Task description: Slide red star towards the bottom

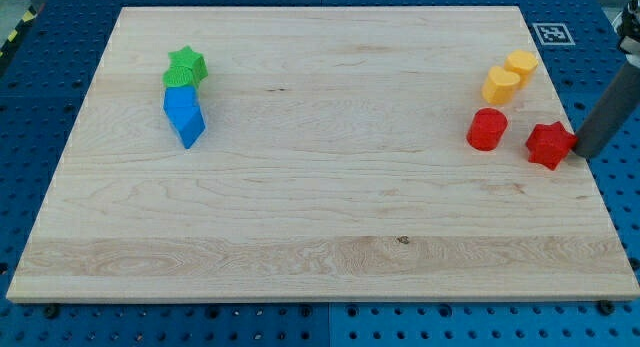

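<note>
The red star (549, 144) lies near the board's right edge, a little above mid-height. My tip (580, 152) is at the end of the dark rod that comes in from the view's upper right. It sits just right of the star, touching or nearly touching its right side. A red cylinder (487, 129) stands to the star's left, apart from it.
Two yellow blocks (510, 75) sit together above the red cylinder. At the view's left, a green star (187, 63) tops a green block (180, 79), with two blue blocks (184, 114) below them. The wooden board (320, 237) rests on a blue perforated table.
</note>
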